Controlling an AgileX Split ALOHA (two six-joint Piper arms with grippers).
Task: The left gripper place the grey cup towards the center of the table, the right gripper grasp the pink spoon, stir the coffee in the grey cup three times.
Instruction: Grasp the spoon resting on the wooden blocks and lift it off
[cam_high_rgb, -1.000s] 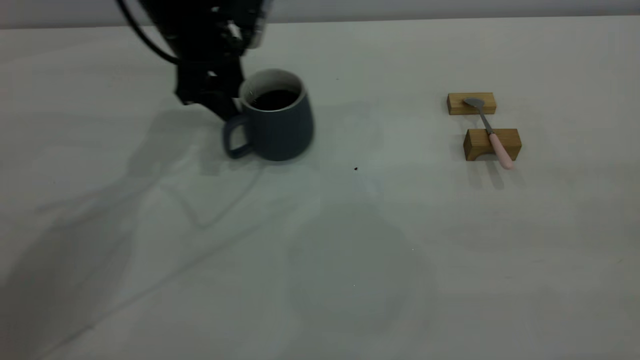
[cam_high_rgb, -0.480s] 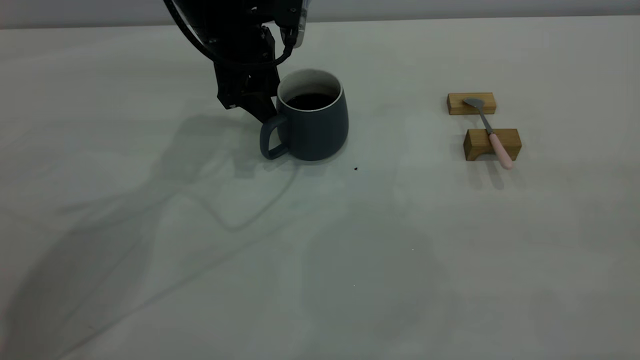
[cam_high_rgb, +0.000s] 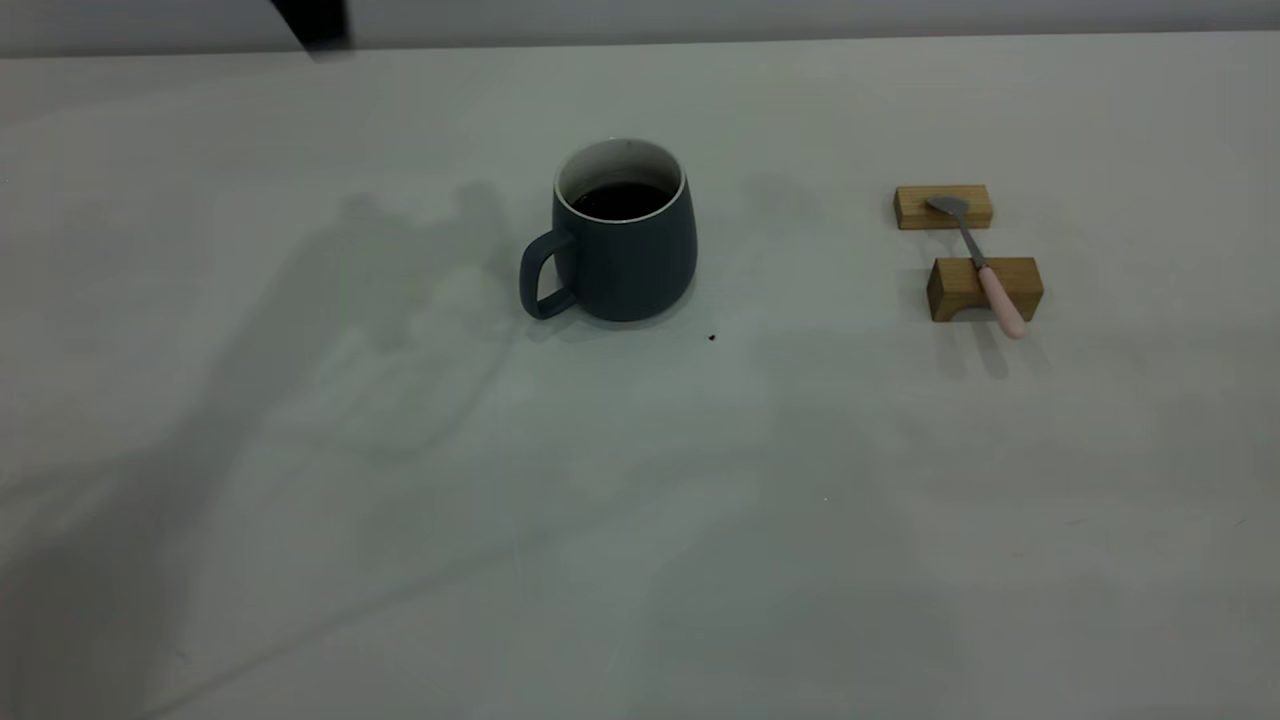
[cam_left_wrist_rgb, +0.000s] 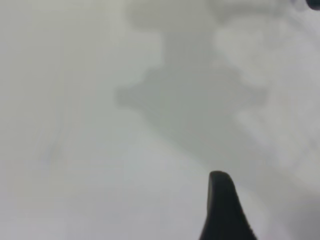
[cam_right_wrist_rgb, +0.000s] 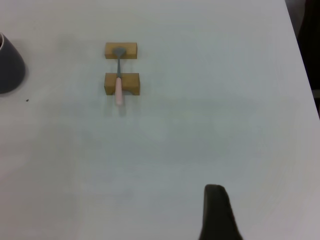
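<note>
**Pink spoon unclaimed, lengthwise near to far, on the right arm's side**

Nearest: bare stretch of large, pale grey-white flat table (cam_high_rgb: 640, 560), marked by one tiny dark speck (cam_high_rgb: 711, 338).

Next: dark slate-grey matte mug with white inside, the grey cup (cam_high_rgb: 622, 240). Stood upright about mid-table, loop handle toward the exterior view's left, dark coffee (cam_high_rgb: 622, 200) within. Gripped by nothing.

Well apart to its right: small slim pink spoon (cam_high_rgb: 985, 268) with grey metal bowl. Bridged two small wooden blocks (cam_high_rgb: 950, 290), long axis running near to far with a slight slant. Pale pink handle overhung the nearer block; bowl rested on the farther one.

Right gripper (cam_right_wrist_rgb: 217, 215): absent from the exterior view, high and well short of the spoon in its wrist view. Judged the nearer arm for the grasp. Open or shut: could not be told.

Farthest: left gripper (cam_left_wrist_rgb: 225, 210), over bare table and its own shadow, clear of the cup. Probably the dark scrap at the exterior view's top edge, left of centre. Grip state likewise not told.
</note>
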